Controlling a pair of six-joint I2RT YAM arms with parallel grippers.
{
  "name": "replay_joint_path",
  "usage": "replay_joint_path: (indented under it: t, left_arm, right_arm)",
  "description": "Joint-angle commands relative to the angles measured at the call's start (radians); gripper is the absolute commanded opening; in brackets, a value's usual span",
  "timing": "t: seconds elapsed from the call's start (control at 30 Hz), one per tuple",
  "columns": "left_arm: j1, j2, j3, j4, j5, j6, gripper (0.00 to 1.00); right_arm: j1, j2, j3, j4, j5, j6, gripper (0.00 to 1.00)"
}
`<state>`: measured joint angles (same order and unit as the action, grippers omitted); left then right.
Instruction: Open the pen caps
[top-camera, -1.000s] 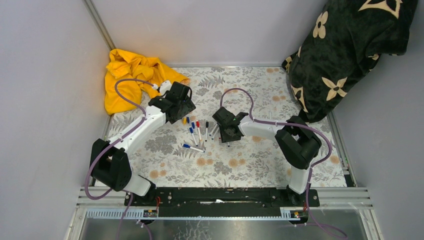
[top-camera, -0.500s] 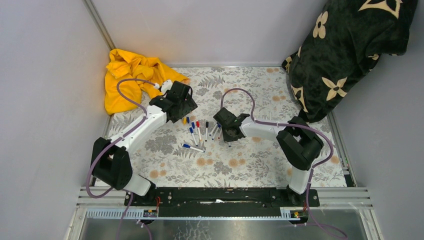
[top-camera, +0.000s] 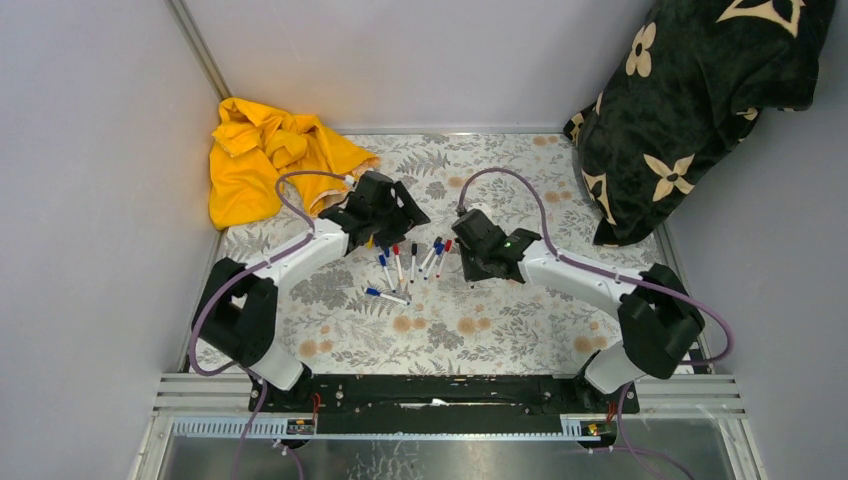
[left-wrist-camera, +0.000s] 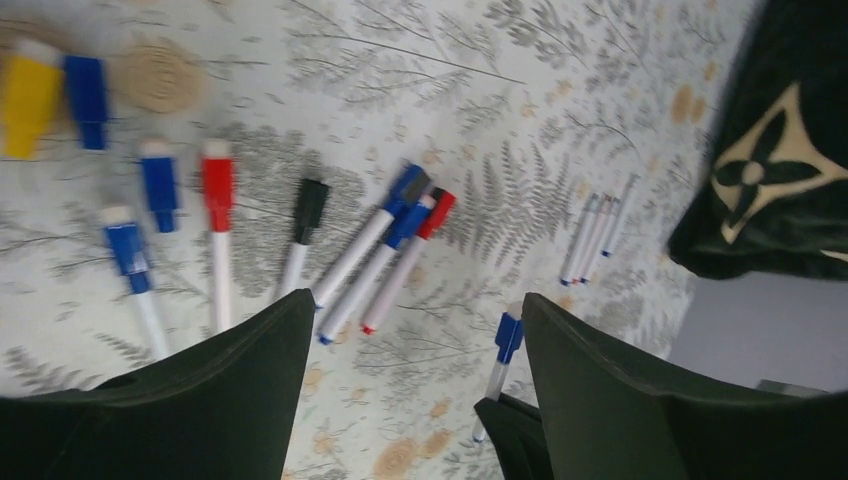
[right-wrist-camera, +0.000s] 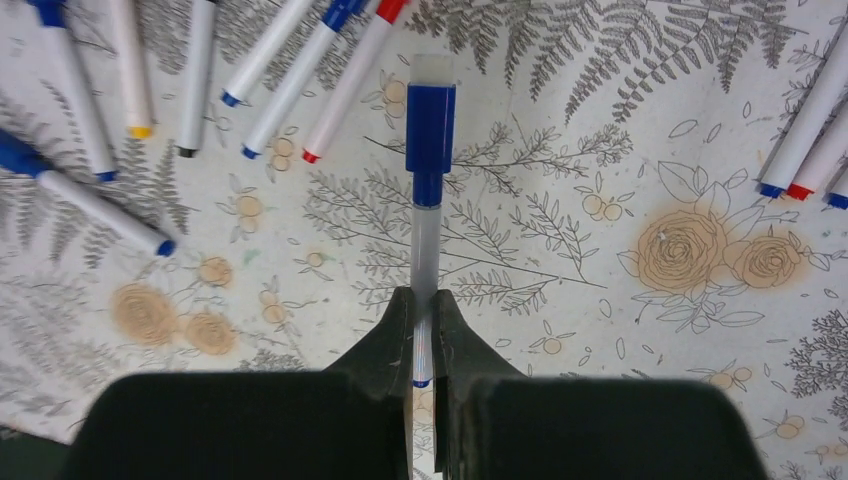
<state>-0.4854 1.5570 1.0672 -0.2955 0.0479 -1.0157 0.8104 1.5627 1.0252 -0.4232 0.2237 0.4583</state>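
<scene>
Now, right gripper (right-wrist-camera: 422, 305): pinched shut on a pen (right-wrist-camera: 424, 235), low on its white barrel; lifted or resting, hard to tell.
Blue cap (right-wrist-camera: 430, 130): on, pointing away, clear of the grip.
Left gripper (left-wrist-camera: 415, 310): wide, nearby; should close on the cap alone and pull straight along the barrel.
Loose pens (left-wrist-camera: 380, 250): just beside; keep the pull short.
Far edges: yellow cloth (top-camera: 260, 160) left, black blanket (top-camera: 700, 100) right, well apart.

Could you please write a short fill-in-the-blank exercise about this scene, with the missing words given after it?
1. The right pincer is shut on a pen whose cap is ____.
2. The left pincer, holding nothing, is ____.
3. The crumpled cloth in the far left corner is ____.
Missing words: blue; open; yellow.
</scene>
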Motion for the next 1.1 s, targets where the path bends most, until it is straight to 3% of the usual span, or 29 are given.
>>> replay_joint_path:
  t: [0.0,0.5,1.07]
  left_arm:
    - [-0.025,0.035,-0.023,0.206,0.136,-0.051,0.81]
    - [-0.15,0.16,0.018,0.352,0.202,-0.109,0.73]
    - [-0.171,0.202,0.023,0.419,0.19,-0.163,0.54]
  right_arm:
    - [-0.043,-0.078,-0.019,0.039,-0.114,-0.028,0.0]
    - [-0.146,-0.138,-0.025,0.096,-0.335,-0.035,0.0]
    - [-0.193,-0.144,-0.018,0.109,-0.439,-0.041,0.0]
